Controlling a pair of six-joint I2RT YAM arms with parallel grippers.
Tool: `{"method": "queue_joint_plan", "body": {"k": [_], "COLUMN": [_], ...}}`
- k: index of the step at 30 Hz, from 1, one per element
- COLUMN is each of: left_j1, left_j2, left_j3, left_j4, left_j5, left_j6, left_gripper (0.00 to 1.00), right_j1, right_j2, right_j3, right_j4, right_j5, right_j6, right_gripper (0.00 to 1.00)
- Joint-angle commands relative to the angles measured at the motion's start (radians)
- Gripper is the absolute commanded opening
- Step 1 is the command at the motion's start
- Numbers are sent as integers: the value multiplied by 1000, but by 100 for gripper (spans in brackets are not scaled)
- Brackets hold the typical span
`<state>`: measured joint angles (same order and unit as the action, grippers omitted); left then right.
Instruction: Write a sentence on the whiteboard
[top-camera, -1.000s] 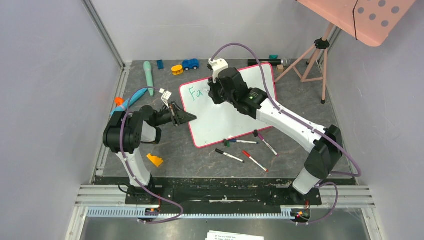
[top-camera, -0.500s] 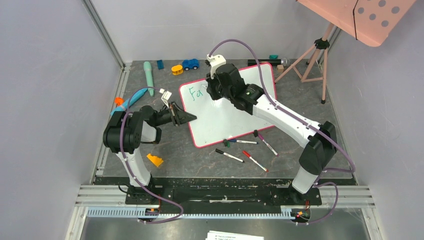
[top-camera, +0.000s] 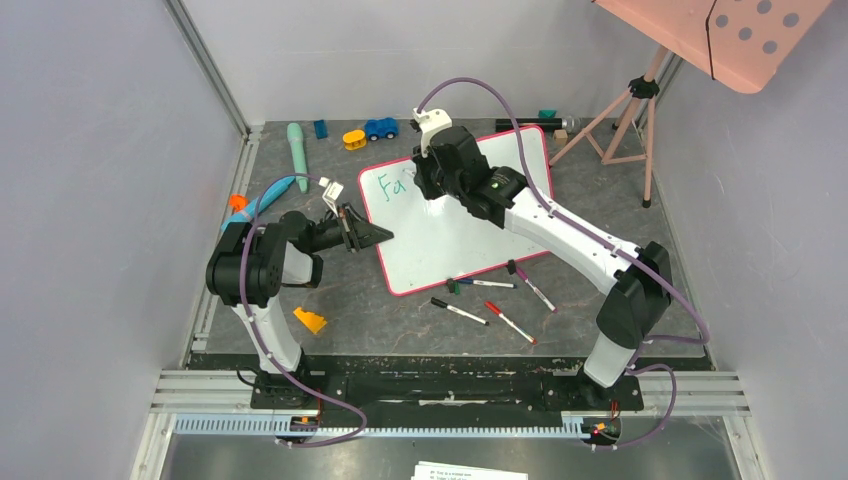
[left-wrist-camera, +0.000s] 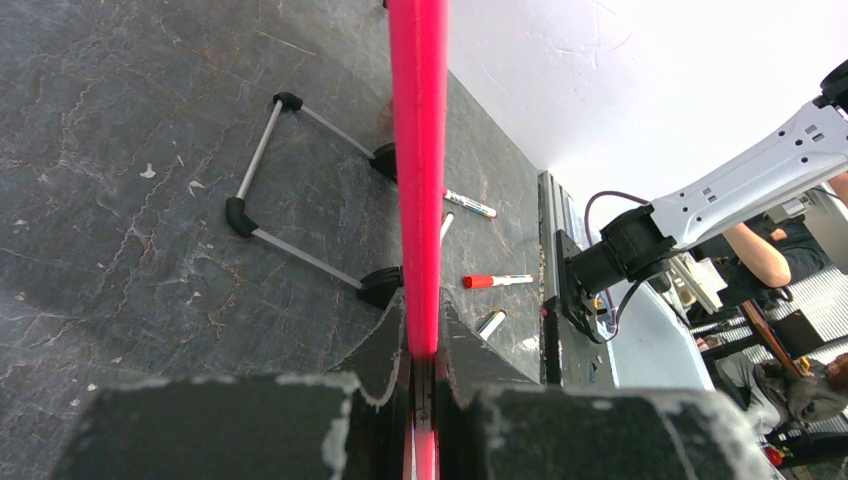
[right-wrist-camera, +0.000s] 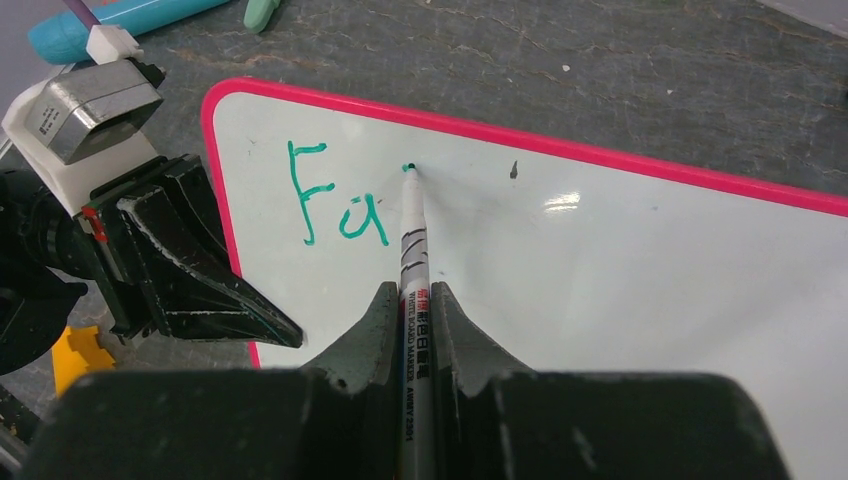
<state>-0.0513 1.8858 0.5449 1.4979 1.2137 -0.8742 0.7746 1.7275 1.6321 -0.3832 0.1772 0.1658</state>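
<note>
The whiteboard (top-camera: 450, 235) with a pink-red rim lies tilted on the dark table; it also shows in the right wrist view (right-wrist-camera: 620, 260). Green letters "Fa" (right-wrist-camera: 335, 195) of the sentence stand at its upper left, also in the top view (top-camera: 388, 184). My right gripper (right-wrist-camera: 415, 300) is shut on a green whiteboard marker (right-wrist-camera: 413, 250), its tip touching the board just right of the "a". My left gripper (left-wrist-camera: 422, 345) is shut on the board's pink rim (left-wrist-camera: 418, 150) at its left edge, seen in the top view (top-camera: 375, 235).
Several loose markers (top-camera: 490, 300) lie below the board. A yellow block (top-camera: 309, 320) sits by the left arm. Toys, a teal tool (top-camera: 296, 150) and a blue car (top-camera: 380, 128) lie at the back. A pink tripod (top-camera: 630, 120) stands at the right.
My right gripper has moved slightly back and left over the board with the marker, to a spot just right of the "a". The left arm has not moved.
</note>
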Motion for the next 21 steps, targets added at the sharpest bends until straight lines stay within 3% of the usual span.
{"method": "queue_joint_plan", "body": {"k": [1, 9, 17, 21], "left_j1": [-26, -25, -26, -26], "left_j2": [-25, -25, -25, -26], "left_j3": [-17, -18, -17, -18], "left_j4": [59, 59, 59, 59], "left_j5": [109, 110, 110, 110], "left_j6": [56, 57, 56, 56], "left_gripper": [2, 2, 2, 2], "right_j1": [-8, -8, -8, -8], "right_j2": [9, 6, 9, 6], "right_j3": [34, 33, 36, 38], "right_j4": [12, -4, 2, -13], "right_j5": [-23, 42, -21, 40], "right_j6": [-4, 13, -7, 5], "right_gripper": [0, 0, 0, 0]}}
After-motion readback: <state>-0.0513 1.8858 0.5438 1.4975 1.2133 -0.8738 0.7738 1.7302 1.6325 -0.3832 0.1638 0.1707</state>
